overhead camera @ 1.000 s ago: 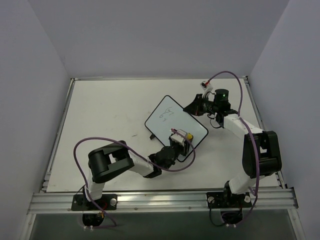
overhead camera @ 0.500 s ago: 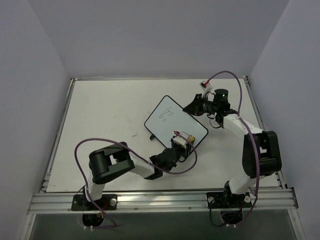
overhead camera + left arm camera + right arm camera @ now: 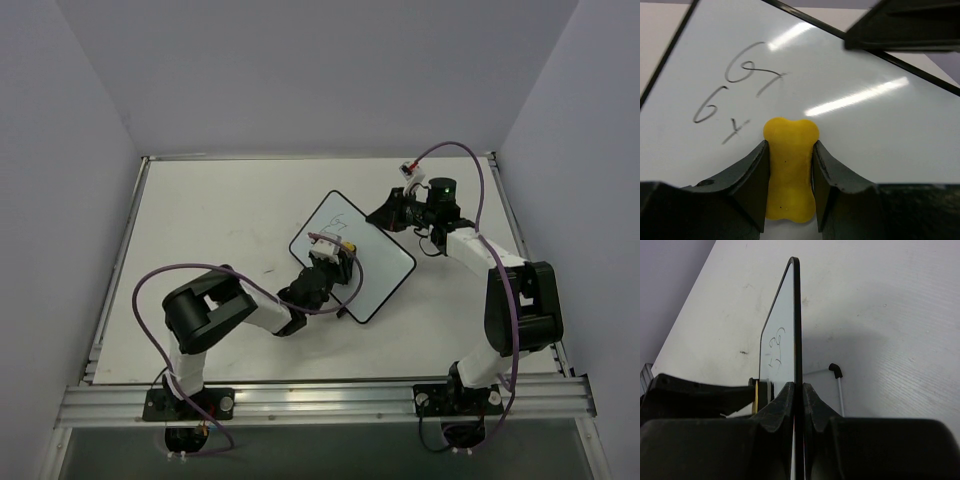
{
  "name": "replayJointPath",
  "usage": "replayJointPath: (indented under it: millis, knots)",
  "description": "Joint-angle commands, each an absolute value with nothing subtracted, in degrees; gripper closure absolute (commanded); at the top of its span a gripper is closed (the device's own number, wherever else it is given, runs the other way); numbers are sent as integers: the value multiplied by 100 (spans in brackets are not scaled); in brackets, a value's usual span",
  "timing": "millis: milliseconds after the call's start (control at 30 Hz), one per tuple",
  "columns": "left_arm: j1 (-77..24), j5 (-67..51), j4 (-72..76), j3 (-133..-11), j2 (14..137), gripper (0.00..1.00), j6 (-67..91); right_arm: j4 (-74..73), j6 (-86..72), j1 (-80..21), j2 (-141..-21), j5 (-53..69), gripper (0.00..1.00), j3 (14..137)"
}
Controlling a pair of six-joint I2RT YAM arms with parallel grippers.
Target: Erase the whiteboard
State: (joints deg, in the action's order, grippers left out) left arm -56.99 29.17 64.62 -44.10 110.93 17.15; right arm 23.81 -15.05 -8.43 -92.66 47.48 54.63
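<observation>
The whiteboard (image 3: pixel 378 262) sits at the middle of the table (image 3: pixel 200 220), a little to the right, turned so that 1 rounded corner points far. The left gripper (image 3: pixel 333 250) is over the left part of its glossy face, its 2 fingers (image 3: pixel 752 175) closed partway around a small yellow eraser (image 3: pixel 790 167), gripping it at both sides. The eraser's tip meets the white face just near of the dark handwritten marks (image 3: pixel 735 100), which lie toward the far corner. The rest of the face visible in the left wrist view is bare, with bright reflections. The right gripper (image 3: pixel 796 392) is at the board's far right edge, its fingers pressed together on the thin black frame (image 3: pixel 797 315), 1 on each side. In the right wrist view the board appears edge-on.
</observation>
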Motion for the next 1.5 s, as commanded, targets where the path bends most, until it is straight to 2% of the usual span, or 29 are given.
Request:
replayJointPath:
  millis: [0,367,733,1100,1300,1467]
  knots:
    - [-5213,3006,5054,-4228,11338,98,1925,2188,-1512,-1099,-9167,5168,100,5599]
    - [-4474,2725,4737,-4307,11285,98,2119,2188,-1494,-1107,-9176,5150,100,5590]
    - [-4667,2250,4606,-4807,11119,98,1776,2162,-1468,-1125,-9167,5142,100,5590]
    - [-5536,1732,4272,-5379,10995,98,1573,2153,-1459,-1125,-9158,5133,100,5607]
    - [-5432,1731,3982,-5554,11022,98,1679,2127,-1433,-1125,-9158,5142,100,5607]
    - [-4966,1845,3430,-5704,11048,98,1819,2127,-1424,-1125,-9167,5159,100,5616]
